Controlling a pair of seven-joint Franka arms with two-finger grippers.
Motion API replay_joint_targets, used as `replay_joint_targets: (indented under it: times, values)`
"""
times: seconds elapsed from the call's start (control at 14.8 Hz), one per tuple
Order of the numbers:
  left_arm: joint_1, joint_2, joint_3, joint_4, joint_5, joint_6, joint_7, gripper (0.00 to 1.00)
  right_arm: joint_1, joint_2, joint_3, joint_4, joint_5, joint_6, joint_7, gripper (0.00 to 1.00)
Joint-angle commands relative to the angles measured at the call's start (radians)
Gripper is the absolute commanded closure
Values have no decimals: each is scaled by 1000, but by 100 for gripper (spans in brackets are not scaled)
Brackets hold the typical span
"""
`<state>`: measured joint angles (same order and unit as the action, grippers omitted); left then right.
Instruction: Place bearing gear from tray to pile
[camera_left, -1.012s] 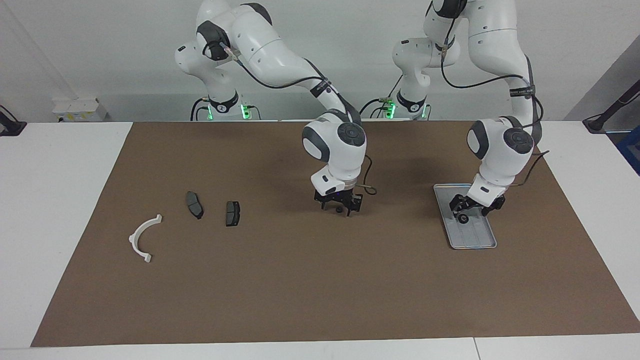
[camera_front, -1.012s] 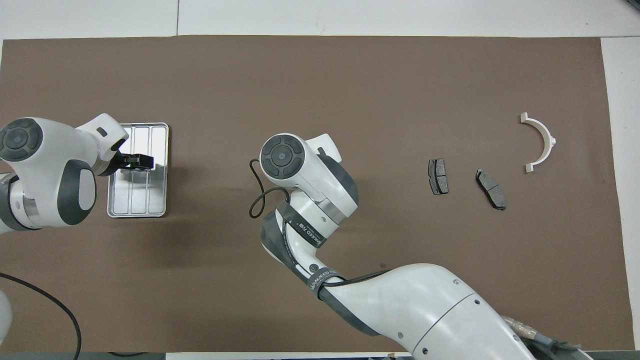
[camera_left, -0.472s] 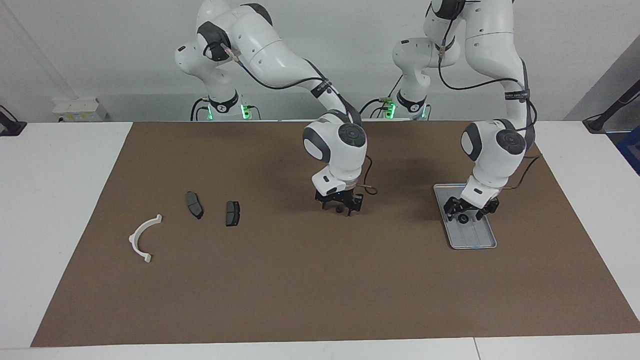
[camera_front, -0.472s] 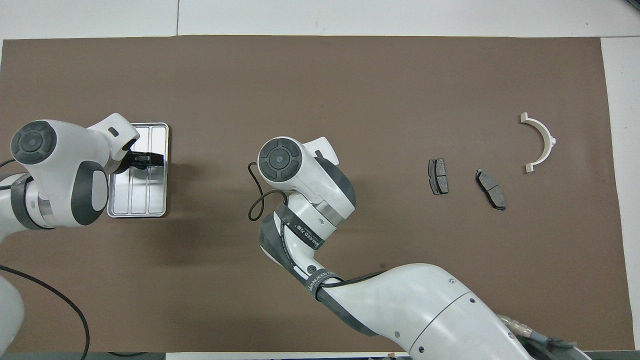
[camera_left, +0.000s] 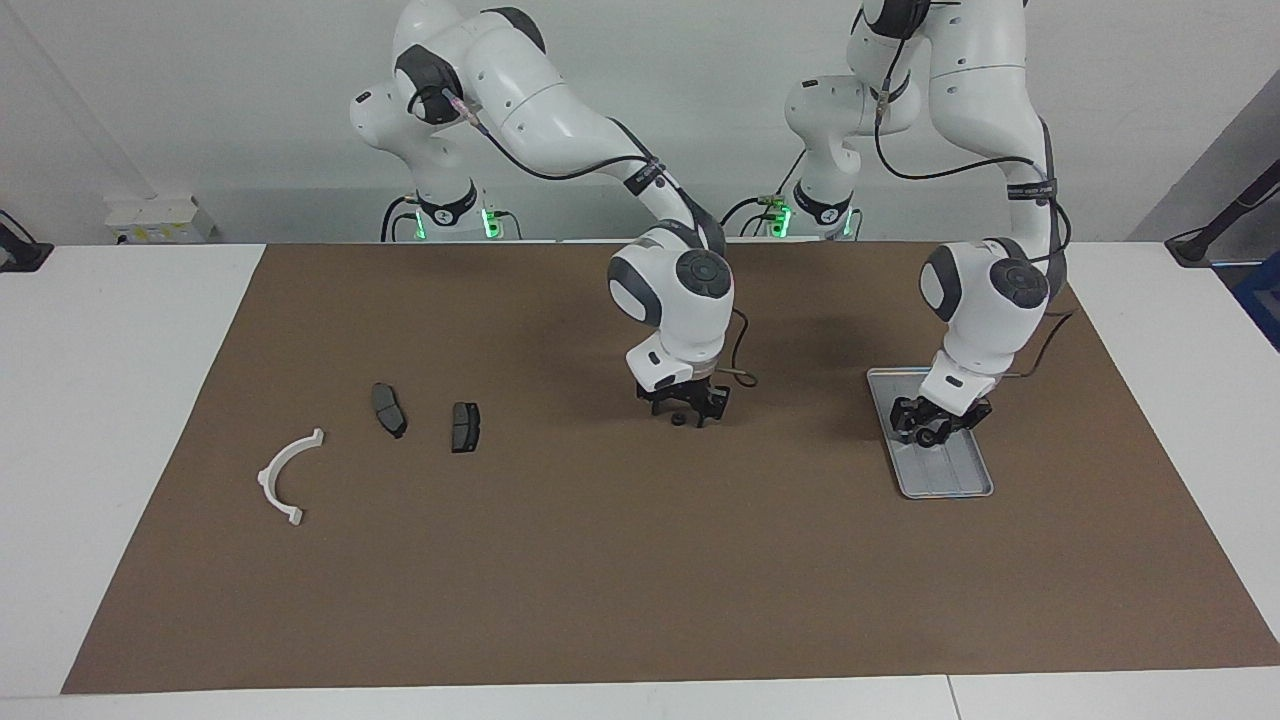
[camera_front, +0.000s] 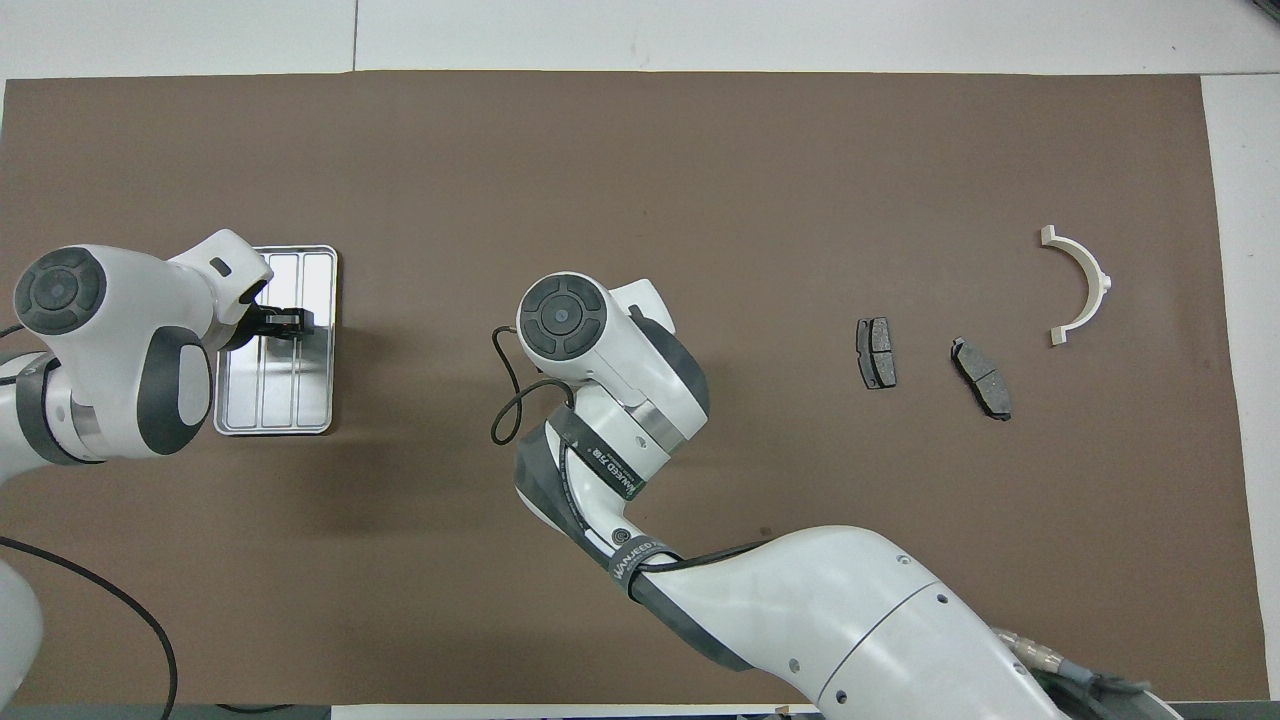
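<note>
Facing view: left end effector (camera_left: 935, 428) low in the tray (camera_left: 955, 482) at the bearing gear (camera_left: 929, 437); right end effector (camera_left: 685, 408) mid-worktop, hidden overhead by its own wrist. Neither's grip can be told.

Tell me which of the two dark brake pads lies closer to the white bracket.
The tilted pad, lying beside the white bracket. The straighter pad sits toward the table's middle, farther from the bracket.
</note>
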<state>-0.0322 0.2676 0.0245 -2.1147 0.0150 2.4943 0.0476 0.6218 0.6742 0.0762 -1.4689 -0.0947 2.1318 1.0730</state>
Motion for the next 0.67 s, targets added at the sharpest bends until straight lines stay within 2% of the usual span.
replay_joint_targets:
  times: [0.0,0.13,0.2,0.27,0.34,0.4,0.61]
  values:
    - [-11,7,-3,-7,-6,-5,0,100,-14,-2,11,-1,15,-4,22,28]
    - [-3,7,-3,44,-6,-61,3,100,-16,-4,11,2,16,-4,22,39]
    - [-3,9,-3,97,-7,-133,5,100,-17,-4,11,4,21,-4,22,56]
    - [-2,10,-3,154,-13,-206,6,100,-17,-5,11,4,33,-6,22,77]
    - [0,10,-3,207,-36,-282,11,100,-17,-5,10,4,38,-4,22,92]
    - [0,7,-3,257,-53,-351,12,100,-19,-4,10,5,38,-4,22,100]
    - [0,1,-5,402,-72,-556,11,100,-24,-4,10,10,33,-7,22,100]
